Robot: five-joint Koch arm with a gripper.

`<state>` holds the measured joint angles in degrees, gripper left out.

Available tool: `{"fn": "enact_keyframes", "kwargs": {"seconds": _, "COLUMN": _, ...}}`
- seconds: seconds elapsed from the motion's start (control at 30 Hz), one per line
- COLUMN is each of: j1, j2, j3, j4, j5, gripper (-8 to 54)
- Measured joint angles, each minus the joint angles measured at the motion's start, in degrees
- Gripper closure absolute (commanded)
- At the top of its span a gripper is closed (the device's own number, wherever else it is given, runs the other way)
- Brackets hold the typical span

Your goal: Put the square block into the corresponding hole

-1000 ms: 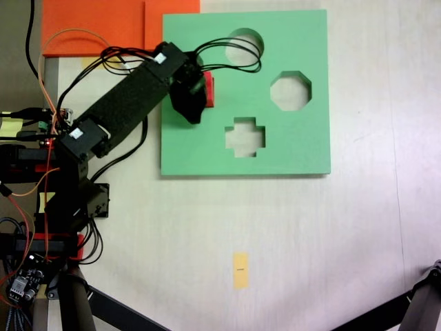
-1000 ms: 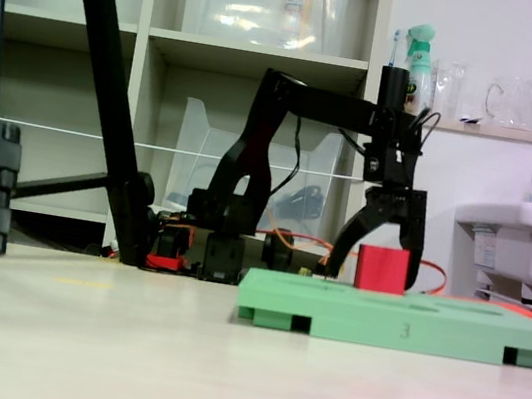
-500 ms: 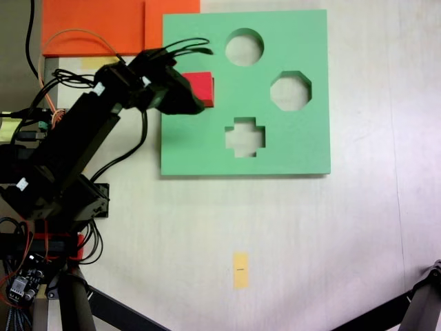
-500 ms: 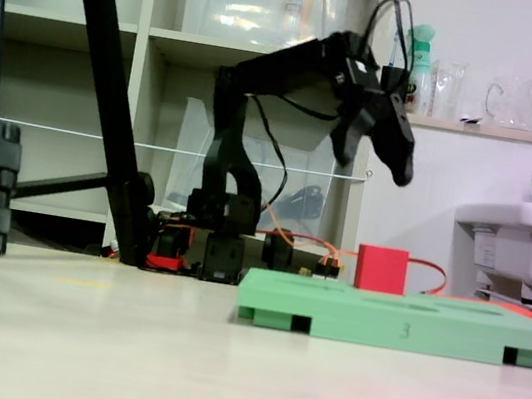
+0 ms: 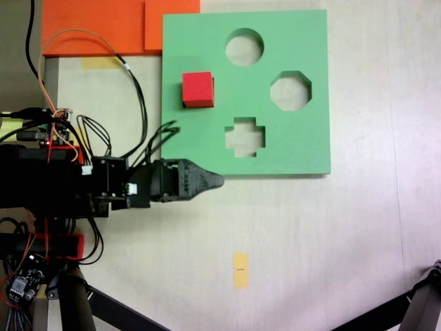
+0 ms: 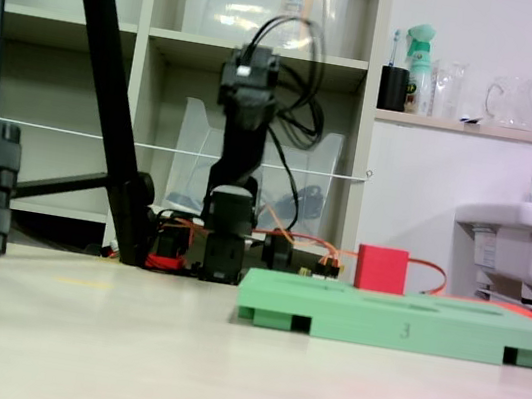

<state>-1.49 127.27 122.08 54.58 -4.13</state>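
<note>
Square block (image 5: 197, 89) on green board (image 5: 296, 148) | tool (image 5: 215, 181) empty, jaw gap unclear

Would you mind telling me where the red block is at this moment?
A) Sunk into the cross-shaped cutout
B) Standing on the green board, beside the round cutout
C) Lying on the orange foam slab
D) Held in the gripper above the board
B: the red block stands on the green board lower left of the round cutout, while the gripper is off the board's edge, apart from it.
</note>
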Motion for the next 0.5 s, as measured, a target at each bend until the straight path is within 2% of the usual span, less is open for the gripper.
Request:
{"fn": "enact_keyframes", "kwargs": {"seconds": 0.3, "j1": 3.87, "j2": 1.14, "j3": 29.62, "j4": -24.61, "j5": -2.55, "gripper": 7.6}}
{"fn": "enact_keyframes", "kwargs": {"seconds": 0.5, "j1": 2.90, "j2": 1.14, "j3": 40.34, "j4": -33.93, "j5": -2.55, "gripper": 7.5}}
